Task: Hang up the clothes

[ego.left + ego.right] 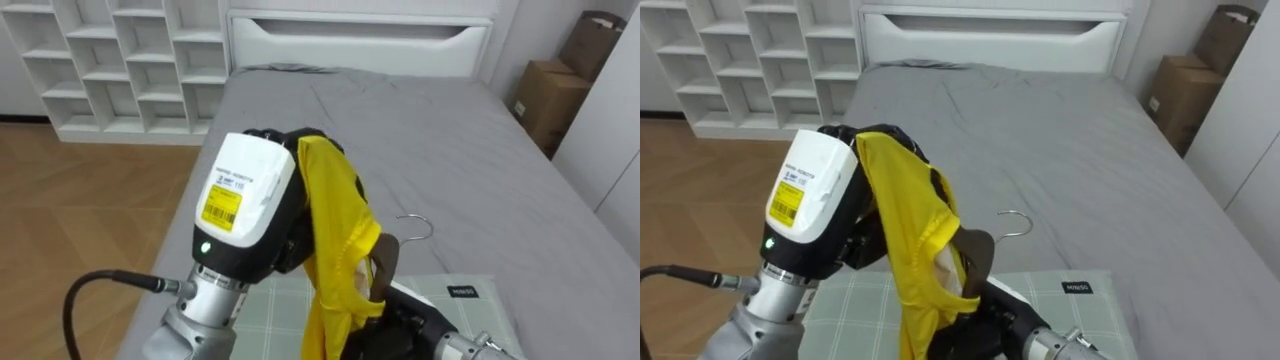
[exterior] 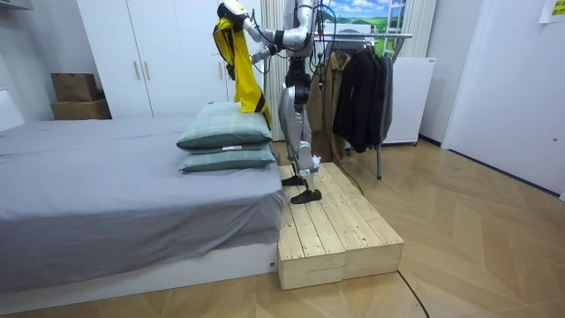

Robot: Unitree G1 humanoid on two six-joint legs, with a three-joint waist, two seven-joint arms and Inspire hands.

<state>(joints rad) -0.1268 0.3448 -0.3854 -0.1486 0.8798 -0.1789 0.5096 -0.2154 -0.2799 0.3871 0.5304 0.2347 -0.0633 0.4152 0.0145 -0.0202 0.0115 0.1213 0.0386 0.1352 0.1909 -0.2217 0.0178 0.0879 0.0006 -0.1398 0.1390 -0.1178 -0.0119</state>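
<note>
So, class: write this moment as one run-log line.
stance: on pale wooden platform beside grey bed | left hand: raised, gripping yellow garment | right hand: low, at brown wooden hanger | hanging: not done

Up close, the left hand [image 1: 815, 200] is raised with its white-backed side toward us, dark fingers curled at the top around a yellow garment [image 1: 905, 225] that hangs down in a long fold. Just beside the cloth, a dark wooden hanger [image 1: 976, 256] pokes out, its metal hook [image 1: 1015, 222] curving over the grey bed [image 1: 1070, 150]. The right hand [image 1: 1000, 320] sits low beneath the garment, over a pale green checked pillow [image 1: 1070, 315]. Beyond stand a white headboard [image 1: 990, 35], white cubby shelves [image 1: 750, 60], cardboard boxes [image 1: 1185, 95] and wooden floor [image 1: 690, 180].
</note>
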